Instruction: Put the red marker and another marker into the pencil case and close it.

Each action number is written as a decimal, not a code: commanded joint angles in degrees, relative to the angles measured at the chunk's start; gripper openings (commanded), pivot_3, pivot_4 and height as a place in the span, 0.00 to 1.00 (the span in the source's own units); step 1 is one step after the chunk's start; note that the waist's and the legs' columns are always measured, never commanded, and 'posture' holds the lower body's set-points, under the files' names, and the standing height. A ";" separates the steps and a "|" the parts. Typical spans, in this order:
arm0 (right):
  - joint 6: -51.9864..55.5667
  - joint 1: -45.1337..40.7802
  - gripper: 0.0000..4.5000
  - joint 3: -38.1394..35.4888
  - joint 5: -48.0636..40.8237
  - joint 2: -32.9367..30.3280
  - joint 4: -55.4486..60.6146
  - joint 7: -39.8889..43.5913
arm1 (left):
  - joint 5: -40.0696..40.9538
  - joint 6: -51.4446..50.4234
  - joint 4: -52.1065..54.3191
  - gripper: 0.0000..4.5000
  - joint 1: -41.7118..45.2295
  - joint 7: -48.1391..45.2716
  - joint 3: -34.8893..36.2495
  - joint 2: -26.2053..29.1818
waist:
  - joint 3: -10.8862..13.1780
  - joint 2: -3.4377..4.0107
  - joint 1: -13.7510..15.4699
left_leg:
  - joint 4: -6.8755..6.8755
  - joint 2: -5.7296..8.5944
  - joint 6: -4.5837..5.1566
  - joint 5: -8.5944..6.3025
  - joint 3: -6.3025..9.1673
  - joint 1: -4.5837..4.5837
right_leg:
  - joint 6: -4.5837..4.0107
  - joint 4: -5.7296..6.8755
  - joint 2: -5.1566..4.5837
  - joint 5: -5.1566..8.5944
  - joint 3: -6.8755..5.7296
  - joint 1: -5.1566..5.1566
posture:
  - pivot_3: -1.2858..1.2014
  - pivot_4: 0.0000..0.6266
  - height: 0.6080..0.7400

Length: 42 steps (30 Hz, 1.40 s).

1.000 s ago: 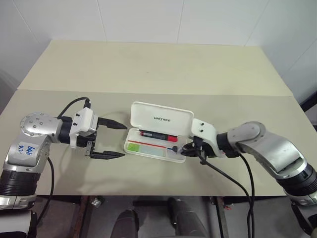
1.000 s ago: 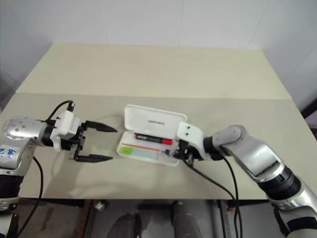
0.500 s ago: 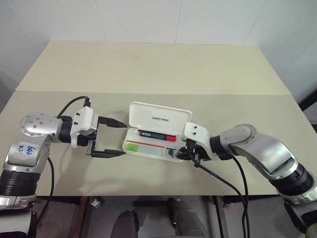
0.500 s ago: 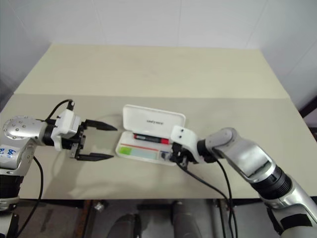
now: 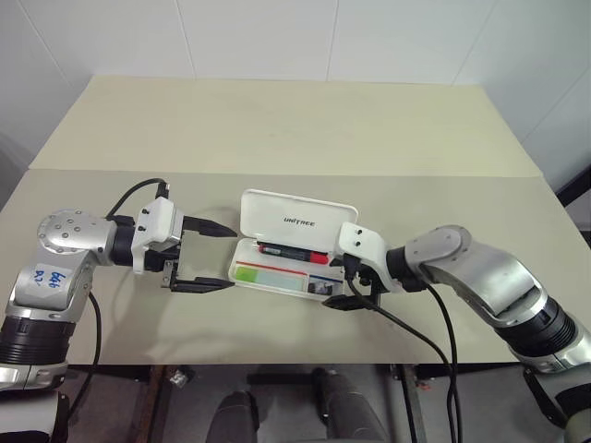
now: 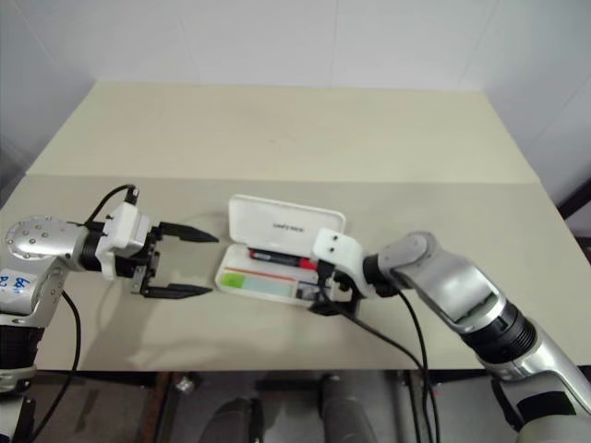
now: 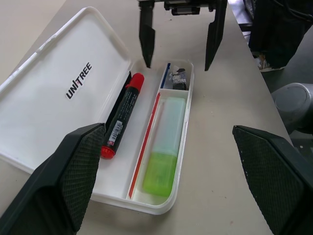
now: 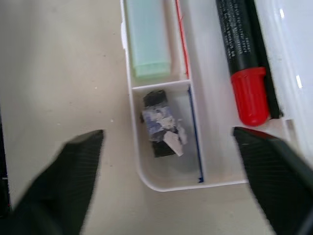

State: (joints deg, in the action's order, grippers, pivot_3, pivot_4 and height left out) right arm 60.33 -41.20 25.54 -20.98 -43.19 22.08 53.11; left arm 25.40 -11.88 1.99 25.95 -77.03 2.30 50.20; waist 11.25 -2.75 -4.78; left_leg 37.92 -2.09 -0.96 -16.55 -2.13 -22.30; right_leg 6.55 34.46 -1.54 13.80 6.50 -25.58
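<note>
A: Pencil case status?
B: Lid open; red marker and green marker lie inside.
A: Tools?
B: Right tool spread wide, empty, over its end; left tool wide, empty, beside it.

Pencil case far end cropped

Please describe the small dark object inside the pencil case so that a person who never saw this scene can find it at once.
On the beige table lies the open white pencil case, lid raised. Its tray has a long lane with the red marker, a lane with the light green marker, and one small end compartment. The small dark object lies there alone: short and stubby with torn pale paper on it, unlike the two long markers.
</note>
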 commanded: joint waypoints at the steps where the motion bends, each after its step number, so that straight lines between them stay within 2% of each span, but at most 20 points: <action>1: -5.08 -1.30 0.99 -6.45 -2.30 -0.48 -0.40 3.16 | 0.24 0.71 1.17 1.00 1.07 0.22 1.73 0.76 | 0.00 0.00 0.03 | 0.00 0.00 0.00 0.00 0.00 -0.01 | 0.02 0.00 0.00 -0.01 0.00 0.00 | 0.52 0.24 1.00; 3: -7.31 -0.59 0.99 -8.50 -3.86 -0.81 -0.71 5.44 | 0.18 0.85 0.72 1.00 1.41 0.13 1.68 0.72 | 0.00 0.00 0.06 | 0.00 0.00 0.00 0.00 0.00 -0.01 | 0.10 -0.01 0.00 -0.05 -0.01 0.00 | 0.52 0.24 1.00; 5: -12.42 3.55 0.99 -17.35 -12.89 0.42 1.07 12.63 | -0.09 1.44 0.06 1.00 2.07 0.29 1.54 0.33 | 0.00 0.00 0.16 | -0.01 0.00 0.00 0.00 0.00 -0.01 | 0.18 -0.01 0.00 -0.07 -0.01 0.00 | 0.52 0.24 1.00; 10: -24.64 8.79 0.99 -25.98 -12.96 3.40 0.52 11.00 | 0.11 1.93 -3.25 1.00 4.44 -0.20 1.66 0.07 | 0.00 -0.01 0.30 | 0.00 0.01 -0.02 -0.05 0.07 -0.01 | 0.44 0.08 0.00 -0.07 -0.09 0.03 | 0.52 0.24 1.00; 16: -28.60 13.42 0.99 -31.77 -16.26 4.52 0.92 9.70 | 1.02 1.85 -6.55 1.00 6.42 -1.12 2.21 -0.41 | 0.00 0.00 0.14 | 0.03 0.05 -0.02 -0.05 0.06 0.03 | 0.43 0.18 -0.01 -0.06 -0.06 0.04 | 0.52 0.24 1.00; 19: -30.48 16.71 1.00 -33.70 -17.13 3.58 1.50 10.77 | 1.12 1.88 -7.61 0.85 6.42 -1.59 2.52 -0.36 | 0.00 0.00 0.15 | 0.02 0.04 -0.02 -0.05 0.06 0.05 | 0.40 0.25 0.00 -0.03 -0.06 0.03 | 0.52 0.24 1.00; 30: -31.00 21.11 1.00 -35.31 -18.52 0.87 0.75 10.96 | 3.54 -1.76 -9.71 0.02 9.81 -0.95 3.65 -2.46 | 0.00 0.00 0.17 | 0.13 0.06 -0.03 -0.05 0.07 0.11 | 0.39 0.41 0.00 -0.01 -0.04 0.06 | 0.52 0.24 1.00; 33: -31.56 20.41 1.00 -35.17 -17.92 0.93 -0.42 10.25 | 3.33 -3.00 -10.35 0.01 10.92 0.85 3.47 -3.78 | 0.00 0.00 0.15 | 0.12 0.06 -0.03 -0.05 0.07 0.12 | 0.39 0.41 0.01 -0.01 -0.03 0.06 | 0.52 0.24 1.00; 38: -32.44 19.51 1.00 -34.47 -16.95 0.65 -2.39 10.21 | 0.64 -2.27 -15.16 0.01 17.55 10.81 3.45 -10.63 | 0.00 -0.01 0.91 | 0.24 0.10 -0.03 -0.04 0.09 0.10 | 0.43 0.47 0.00 -0.03 -0.02 0.07 | 0.52 0.24 1.00; 42: -32.91 18.80 1.00 -33.70 -16.46 0.80 -3.19 10.21 | -4.48 3.34 -21.22 0.01 22.06 17.92 2.62 -15.23 | 0.00 0.00 1.55 | 0.27 0.15 -0.04 -0.03 0.08 0.11 | 0.49 0.48 0.00 -0.07 0.03 0.09 | 0.52 0.24 1.00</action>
State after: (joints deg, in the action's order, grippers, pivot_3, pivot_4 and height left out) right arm 28.62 -21.73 -7.49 -37.28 -41.93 18.32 63.42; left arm 22.53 -10.51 -18.22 46.60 -61.51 4.37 35.31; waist 11.25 -2.76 -3.23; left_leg 38.17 -1.95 -1.00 -16.58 -2.06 -22.19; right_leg 7.05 34.93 -1.54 13.74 6.55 -25.50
